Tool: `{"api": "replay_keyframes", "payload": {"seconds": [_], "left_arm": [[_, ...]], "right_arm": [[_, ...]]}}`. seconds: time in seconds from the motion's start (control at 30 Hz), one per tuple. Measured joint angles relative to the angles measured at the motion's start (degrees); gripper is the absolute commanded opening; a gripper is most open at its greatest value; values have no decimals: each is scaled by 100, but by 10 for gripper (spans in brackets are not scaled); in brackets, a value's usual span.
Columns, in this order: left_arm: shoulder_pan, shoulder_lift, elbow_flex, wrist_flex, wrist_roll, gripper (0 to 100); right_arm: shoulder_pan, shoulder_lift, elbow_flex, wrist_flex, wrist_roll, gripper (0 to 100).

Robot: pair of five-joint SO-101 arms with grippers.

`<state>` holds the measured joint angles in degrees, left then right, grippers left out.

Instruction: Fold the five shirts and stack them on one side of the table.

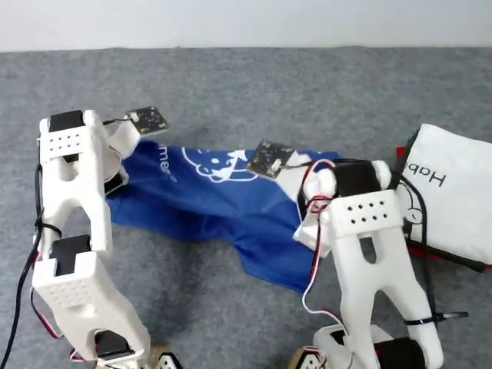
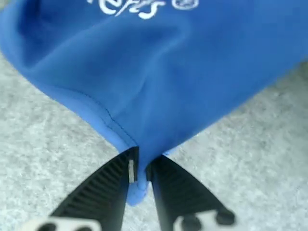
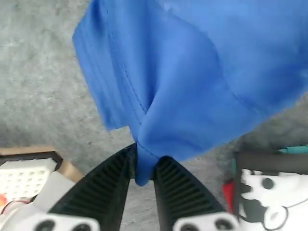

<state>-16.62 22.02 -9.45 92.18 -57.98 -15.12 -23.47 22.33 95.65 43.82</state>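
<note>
A blue shirt [image 1: 223, 201] with white print lies spread between the two arms on the grey table. My left gripper [image 2: 139, 166] is shut on a pinched fold of the blue shirt [image 2: 183, 72] at its left end, lifted a little off the table. My right gripper [image 3: 143, 166] is shut on a bunched edge of the blue shirt [image 3: 192, 82] at its right end. In the high view the left arm [image 1: 77, 177] stands at the shirt's left side and the right arm [image 1: 354, 207] at its right side. A folded stack topped by a white shirt [image 1: 453, 192] sits at the right edge.
Grey carpet-like table surface [image 1: 254, 84] stretches open behind the shirt. The stack at the right shows dark and red layers [image 1: 450, 257] under the white one. A white board and cardboard [image 3: 26, 175] lie near the right arm's base.
</note>
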Motion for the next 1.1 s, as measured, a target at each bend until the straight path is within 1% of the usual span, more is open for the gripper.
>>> {"api": "replay_keyframes", "payload": {"seconds": [0.2, 0.27, 0.33, 0.4, 0.5, 0.6, 0.77, 0.83, 1.0, 1.1], "left_arm": [[-185, 0, 0, 18, -44, 20], [-246, 0, 0, 35, -53, 55], [-299, 0, 0, 35, -53, 92], [-352, 0, -53, 167, -53, 102], [-378, 0, -273, 396, -53, 105], [-404, 0, -580, 615, -53, 105], [-484, 0, -1266, 659, -26, 105], [-501, 0, -1670, 677, 273, 105], [-501, 0, -2453, 695, 932, 94], [-475, 0, -2576, 668, 1459, 43]], "right_arm": [[-79, 0, 237, -62, -220, 24], [-105, 0, 237, -62, -237, 68], [-114, 0, 237, 18, -229, 139], [-97, 0, 237, 211, -237, 198], [-114, 0, 229, 440, -527, 228], [-97, 0, 185, 448, -782, 227], [-105, 0, -255, 378, -862, 225], [-70, 0, -325, 18, -879, 195], [97, 105, -334, -1354, -879, 3], [220, 554, -334, -2233, -879, 20]]}}
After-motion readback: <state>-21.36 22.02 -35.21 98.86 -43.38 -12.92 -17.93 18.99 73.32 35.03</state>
